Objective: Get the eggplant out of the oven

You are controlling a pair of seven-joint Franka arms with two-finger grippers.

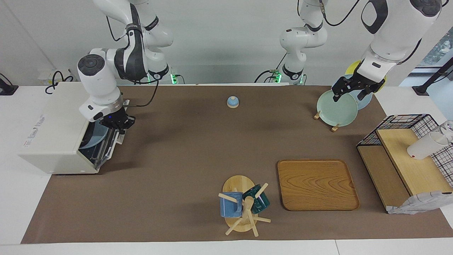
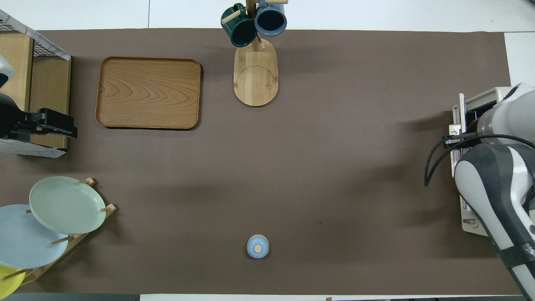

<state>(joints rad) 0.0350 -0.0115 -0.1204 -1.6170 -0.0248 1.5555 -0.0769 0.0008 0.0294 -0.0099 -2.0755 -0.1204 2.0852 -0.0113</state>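
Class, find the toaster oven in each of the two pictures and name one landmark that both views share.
Facing view: the toaster oven sits at the picture's left edge, its door part open.
Overhead view: the toaster oven sits at the right edge, mostly covered by the right arm.
Shared landmark: the small blue bell, nearer the robots than the wooden tray.
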